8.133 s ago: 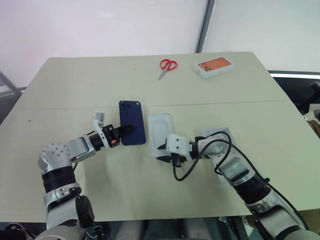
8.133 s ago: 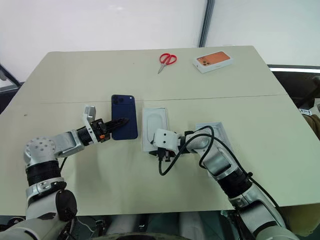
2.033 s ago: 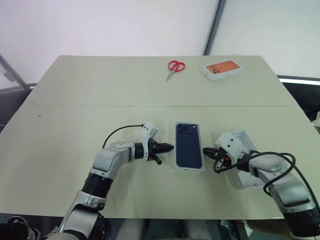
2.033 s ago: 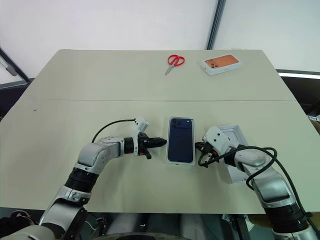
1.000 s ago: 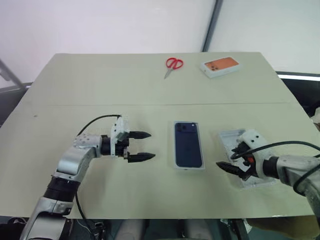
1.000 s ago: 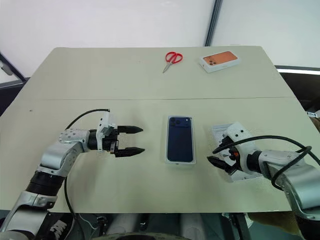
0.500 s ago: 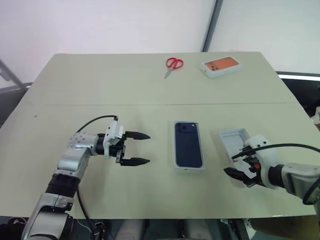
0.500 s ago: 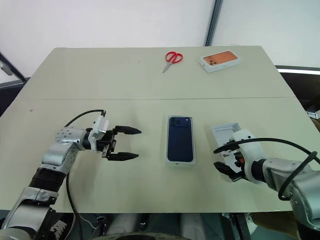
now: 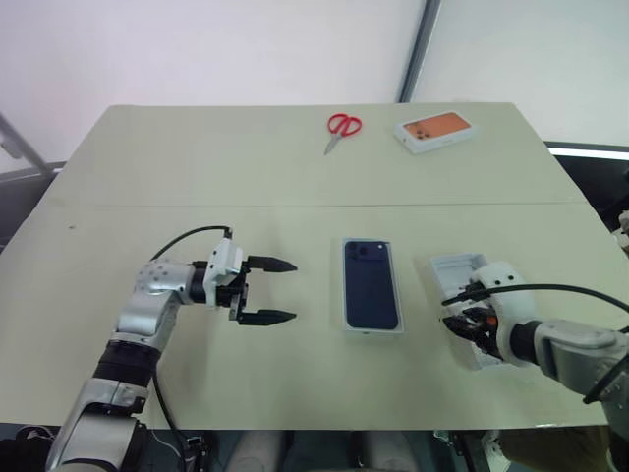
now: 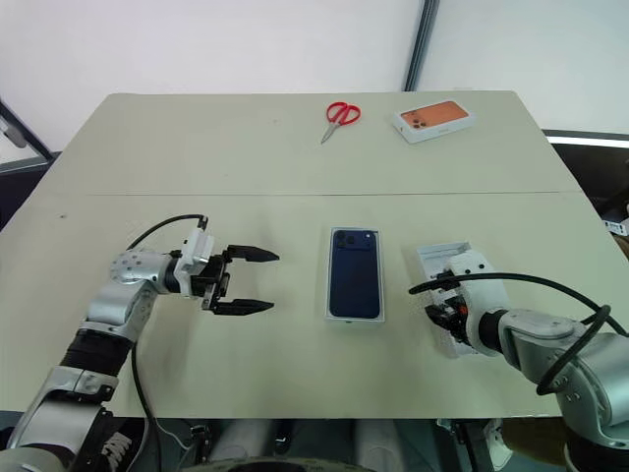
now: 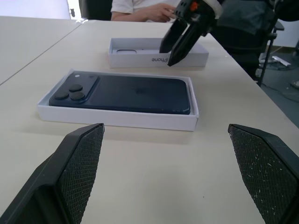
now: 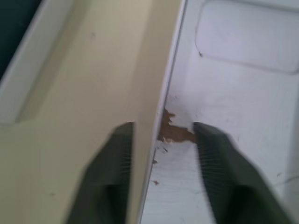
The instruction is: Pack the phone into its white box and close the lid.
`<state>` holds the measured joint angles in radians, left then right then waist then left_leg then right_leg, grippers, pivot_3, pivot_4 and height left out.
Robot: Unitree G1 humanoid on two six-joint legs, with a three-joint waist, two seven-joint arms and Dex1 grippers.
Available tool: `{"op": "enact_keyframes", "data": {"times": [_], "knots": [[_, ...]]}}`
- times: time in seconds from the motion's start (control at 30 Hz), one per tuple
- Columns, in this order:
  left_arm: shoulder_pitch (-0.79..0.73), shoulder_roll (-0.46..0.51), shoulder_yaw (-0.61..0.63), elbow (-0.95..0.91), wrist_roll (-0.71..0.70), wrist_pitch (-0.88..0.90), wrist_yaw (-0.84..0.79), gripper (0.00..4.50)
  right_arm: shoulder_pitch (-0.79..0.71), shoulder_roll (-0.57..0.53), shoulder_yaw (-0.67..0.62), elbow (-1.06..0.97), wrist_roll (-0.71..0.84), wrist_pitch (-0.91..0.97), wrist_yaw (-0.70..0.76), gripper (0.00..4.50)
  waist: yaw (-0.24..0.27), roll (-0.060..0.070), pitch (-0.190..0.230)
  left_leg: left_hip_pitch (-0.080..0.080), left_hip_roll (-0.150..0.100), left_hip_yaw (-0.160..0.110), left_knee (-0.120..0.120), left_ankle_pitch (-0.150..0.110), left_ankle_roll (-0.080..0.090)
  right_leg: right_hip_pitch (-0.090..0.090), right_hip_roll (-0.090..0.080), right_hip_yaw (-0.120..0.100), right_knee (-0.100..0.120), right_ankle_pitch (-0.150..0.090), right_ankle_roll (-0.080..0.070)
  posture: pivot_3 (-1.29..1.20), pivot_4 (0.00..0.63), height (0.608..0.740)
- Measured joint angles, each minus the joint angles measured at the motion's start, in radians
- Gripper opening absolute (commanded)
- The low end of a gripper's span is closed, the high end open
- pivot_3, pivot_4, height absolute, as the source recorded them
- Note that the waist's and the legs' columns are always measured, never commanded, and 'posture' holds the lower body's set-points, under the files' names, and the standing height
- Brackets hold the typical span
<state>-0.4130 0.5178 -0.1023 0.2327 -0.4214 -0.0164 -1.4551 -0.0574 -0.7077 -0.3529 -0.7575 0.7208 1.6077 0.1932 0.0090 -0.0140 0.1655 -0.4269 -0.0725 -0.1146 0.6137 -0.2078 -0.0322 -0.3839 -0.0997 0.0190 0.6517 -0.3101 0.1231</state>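
Navy phone (image 9: 371, 284) already lies in the white box (image 9: 371, 328) mid-tabletop; the lid (image 9: 462, 285) waits open-side-up at its 3 o'clock, right fingers (image 12: 212, 154) straddling its near wall, not yet clamped; left fingers (image 9: 278, 265) spread wide, empty

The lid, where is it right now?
In the head views the lid lies open side up right of the white box, the right end effector straddling its near wall.
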Motion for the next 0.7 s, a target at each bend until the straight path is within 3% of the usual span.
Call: {"op": "enact_keyframes", "data": {"times": [0.03, 0.07, 0.47, 0.63, 0.7], "knots": [[0.001, -0.002, 0.000, -0.001, 0.000, 0.000, 0.004, 4.50, 0.001, 0.002, 0.004, -0.001, 0.002, 0.000, -0.005, 0.09, 0.000, 0.000, 0.000, 0.000, 0.000, 0.000, 0.000, 0.000, 0.000, 0.000, 0.000, 0.000, 0.000, 0.000, 0.000, 0.00, 0.150, 0.740], [0.002, -0.005, 0.000, -0.002, 0.000, 0.000, 0.008, 4.50, 0.001, 0.003, 0.009, -0.002, 0.003, 0.000, -0.011, 0.03, -0.001, 0.000, 0.000, 0.001, 0.000, 0.000, 0.000, 0.000, 0.000, 0.001, 0.000, 0.000, 0.000, 0.000, 0.000, 0.00, 0.150, 0.740], [0.007, -0.009, 0.001, -0.010, 0.007, 0.007, 0.059, 4.50, -0.110, 0.049, 0.032, 0.072, 0.001, 0.001, -0.078, 0.03, -0.021, 0.000, 0.000, 0.001, 0.000, 0.000, 0.000, 0.000, 0.000, 0.001, 0.001, 0.000, 0.001, 0.000, 0.000, 0.00, 0.150, 0.740], [-0.050, -0.033, 0.018, 0.019, -0.004, 0.099, 0.147, 4.50, -0.367, 0.226, -0.027, 0.112, 0.053, 0.000, -0.058, 0.03, -0.026, 0.001, 0.000, 0.000, 0.001, 0.000, 0.000, 0.000, 0.000, -0.004, 0.003, 0.002, 0.006, 0.000, 0.000, 0.00, 0.150, 0.740], [-0.074, -0.049, 0.058, 0.041, -0.014, 0.162, 0.208, 4.50, -0.480, 0.423, -0.172, 0.189, 0.135, 0.000, -0.079, 0.03, -0.027, 0.000, 0.000, 0.001, 0.002, 0.000, 0.000, 0.001, 0.000, -0.004, 0.003, 0.002, 0.008, 0.000, 0.000, 0.00, 0.150, 0.740]]}}
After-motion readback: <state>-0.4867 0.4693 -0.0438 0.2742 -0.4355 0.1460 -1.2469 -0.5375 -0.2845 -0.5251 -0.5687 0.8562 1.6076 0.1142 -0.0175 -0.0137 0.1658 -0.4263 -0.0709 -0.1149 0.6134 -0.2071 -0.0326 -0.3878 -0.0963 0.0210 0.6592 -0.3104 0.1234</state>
